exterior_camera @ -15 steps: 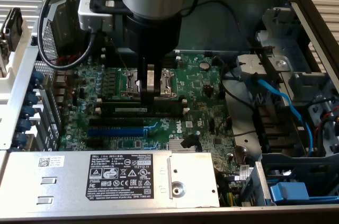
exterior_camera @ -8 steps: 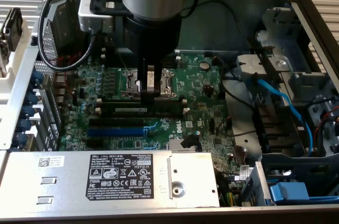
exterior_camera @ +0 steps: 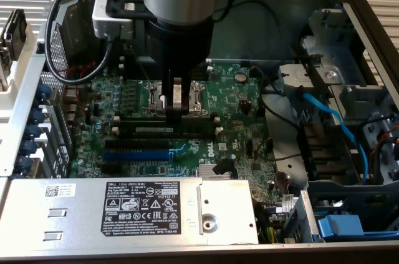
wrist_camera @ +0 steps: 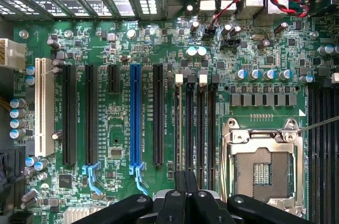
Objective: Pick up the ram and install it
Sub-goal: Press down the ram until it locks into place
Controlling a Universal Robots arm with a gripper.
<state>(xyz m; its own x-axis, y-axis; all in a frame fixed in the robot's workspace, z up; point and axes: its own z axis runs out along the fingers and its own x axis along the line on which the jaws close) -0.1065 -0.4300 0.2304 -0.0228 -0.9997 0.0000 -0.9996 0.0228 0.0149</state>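
Your gripper [exterior_camera: 176, 109] stands straight down over the motherboard [exterior_camera: 237, 102] with its fingers pressed fully together, their tips at the memory slots [exterior_camera: 168, 128], just in front of the bare processor socket [exterior_camera: 177, 97]. Nothing is clamped between them; the closed tips read as a pushing tool, not a grasp. In the wrist view the same closed fingers [wrist_camera: 185, 203] sit over the row of black slots [wrist_camera: 196, 128], beside the blue expansion slot [wrist_camera: 136, 121].

The ram [exterior_camera: 165, 129] lies along one of those slots, directly under the fingertips. It shows as a long, thin, dark stick with a pale label strip along its face, running the slot's full length between the white end clips [exterior_camera: 217, 128].

If you are seating it, I judge you do best by pressing square and vertical and spreading the load along the stick. A tilted push could leave one end high. Whether both clips have latched cannot be told.
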